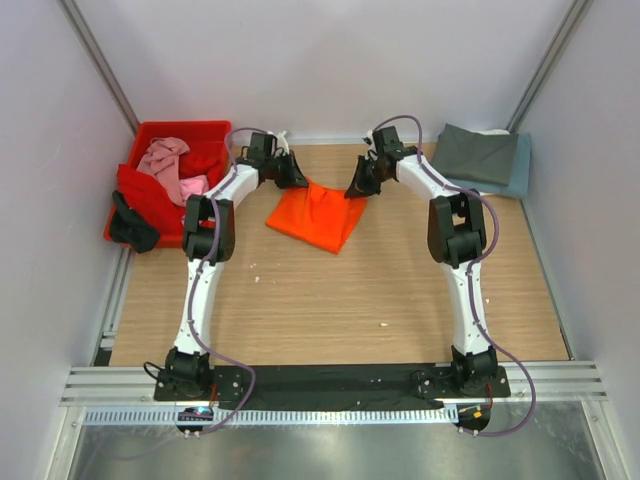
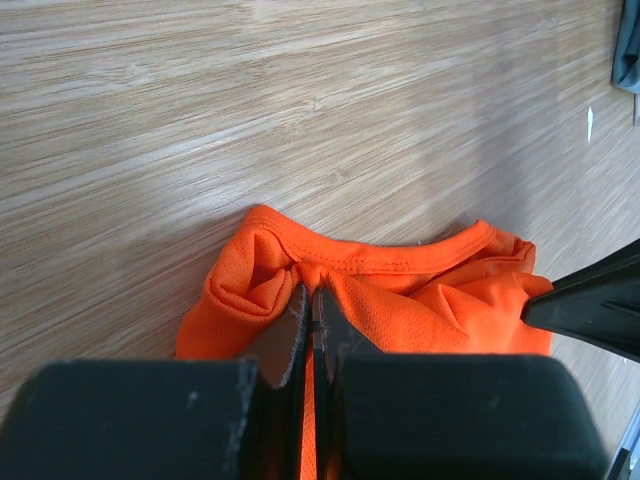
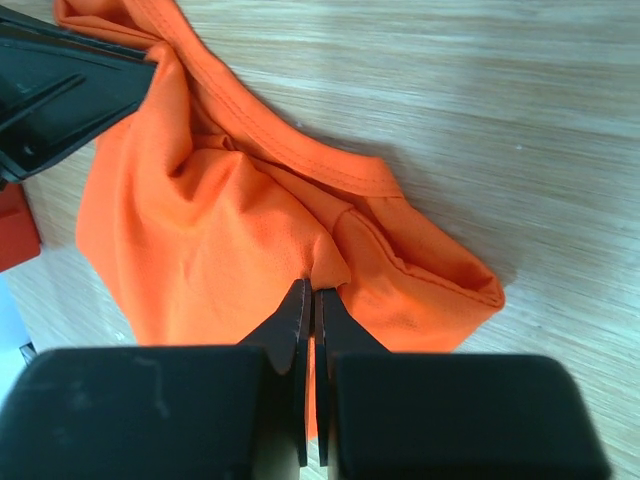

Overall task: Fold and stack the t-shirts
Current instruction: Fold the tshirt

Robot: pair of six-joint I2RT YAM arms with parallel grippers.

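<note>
A bright orange t-shirt (image 1: 318, 217) lies bunched on the wooden table near the back centre. My left gripper (image 1: 297, 178) is shut on its left far corner; in the left wrist view its jaws (image 2: 311, 296) pinch the cloth (image 2: 420, 300) by the collar seam. My right gripper (image 1: 357, 187) is shut on the right far corner, and the right wrist view shows a fold of orange cloth (image 3: 220, 230) caught between its tips (image 3: 314, 290). A folded dark grey t-shirt (image 1: 476, 153) lies on a slate blue one (image 1: 517, 172) at the back right. Pink (image 1: 170, 165) and red (image 1: 150, 190) t-shirts sit in the crate.
A red plastic crate (image 1: 175, 133) stands at the back left with a black item (image 1: 132, 225) hanging over its front edge. White walls with metal rails close in both sides. Bare wood (image 1: 330, 300) stretches between the orange shirt and the arm bases.
</note>
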